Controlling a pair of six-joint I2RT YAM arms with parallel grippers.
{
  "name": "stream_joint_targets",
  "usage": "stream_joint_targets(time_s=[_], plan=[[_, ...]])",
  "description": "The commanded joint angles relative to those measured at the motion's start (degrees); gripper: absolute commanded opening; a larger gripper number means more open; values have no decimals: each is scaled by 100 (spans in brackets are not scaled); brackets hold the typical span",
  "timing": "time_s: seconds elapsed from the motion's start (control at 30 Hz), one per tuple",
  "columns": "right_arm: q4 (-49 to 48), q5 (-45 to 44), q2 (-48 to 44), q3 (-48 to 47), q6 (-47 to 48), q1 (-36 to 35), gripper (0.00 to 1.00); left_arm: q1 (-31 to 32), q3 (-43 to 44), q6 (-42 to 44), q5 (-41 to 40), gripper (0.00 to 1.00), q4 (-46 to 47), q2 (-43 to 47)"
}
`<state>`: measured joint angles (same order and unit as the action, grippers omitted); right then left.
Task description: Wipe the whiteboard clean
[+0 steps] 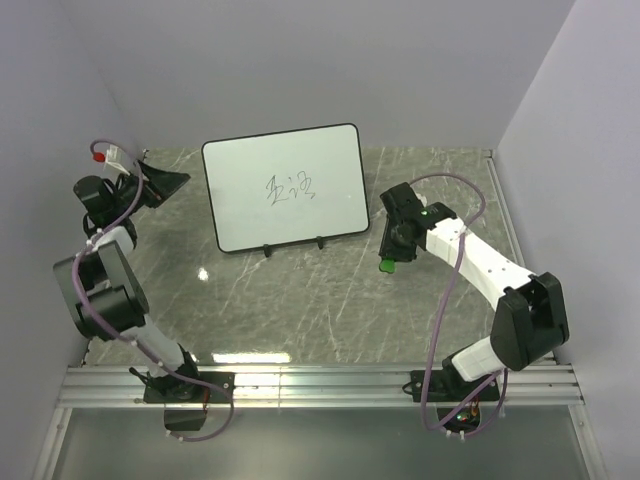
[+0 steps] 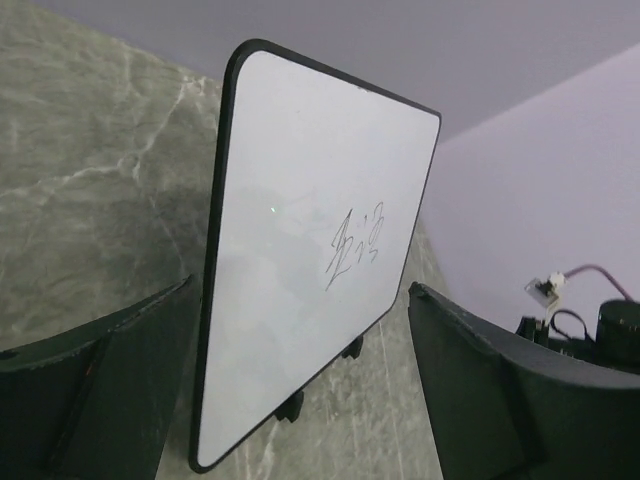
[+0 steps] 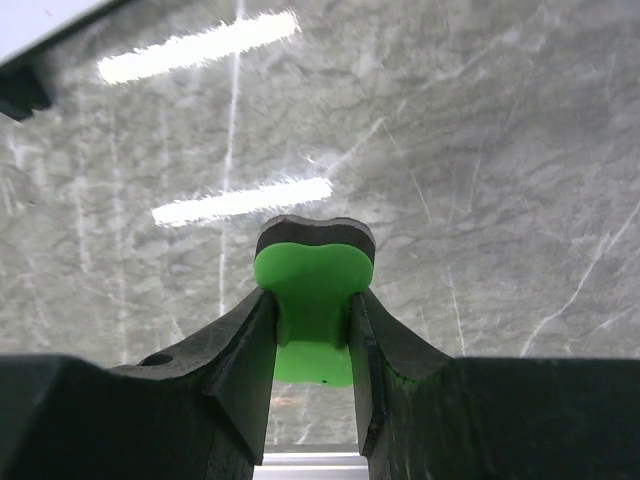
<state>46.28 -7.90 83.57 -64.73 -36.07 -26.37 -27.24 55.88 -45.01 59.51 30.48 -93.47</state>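
Right tool: your right tool (image 3: 313, 300) is pinching a green eraser (image 3: 313, 262) between its fingers, with the eraser's dark pad on the far side from the wrist.
Eraser height: it is over the counter (image 3: 480, 150); it does not touch.
Right tool place: in the top view it sits at 4 o'clock from the board (image 1: 285, 185), near the lower right corner and apart from it.
Left tool: your left tool (image 1: 165, 180) is spread wide and holds nothing.
Left tool place: it sits at 9 o'clock from the board, near its left edge and apart from it, pointing across the board's face.
Board: it stands at 12 o'clock on the counter, tilted back on two black feet (image 1: 267, 250), with its white face toward the arms.
Marks: a dark scribble (image 1: 291, 187) sits near the middle of the face.
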Motion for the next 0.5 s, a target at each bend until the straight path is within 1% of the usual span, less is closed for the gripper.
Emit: stream_joint_targets(time_s=[0.0, 0.03, 0.1, 0.17, 0.2, 0.3, 0.33, 0.47], plan=[[170, -80, 98, -391, 39, -17, 0, 105, 116, -1278, 948, 90, 2390, -680], [188, -89, 124, -444, 30, -17, 0, 149, 177, -1438, 984, 89, 2680, -855], [249, -115, 124, -479, -13, -17, 0, 298, 423, -1598, 1002, 88, 2945, -1269], [320, -133, 98, -514, -75, -17, 0, 421, 783, -1520, 1002, 87, 2850, -1612], [355, -141, 89, -523, -101, -17, 0, 544, 924, -1293, 993, 87, 2510, -1717], [417, -176, 2, -532, -189, -8, 0, 746, 1425, -897, 879, 87, 2042, -2051], [425, -185, -25, -515, -207, -8, 0, 799, 1652, -852, 852, 86, 1867, -2139], [452, -229, -51, -497, -277, -17, 0, 975, 2076, -544, 642, 84, 1348, -2596]])
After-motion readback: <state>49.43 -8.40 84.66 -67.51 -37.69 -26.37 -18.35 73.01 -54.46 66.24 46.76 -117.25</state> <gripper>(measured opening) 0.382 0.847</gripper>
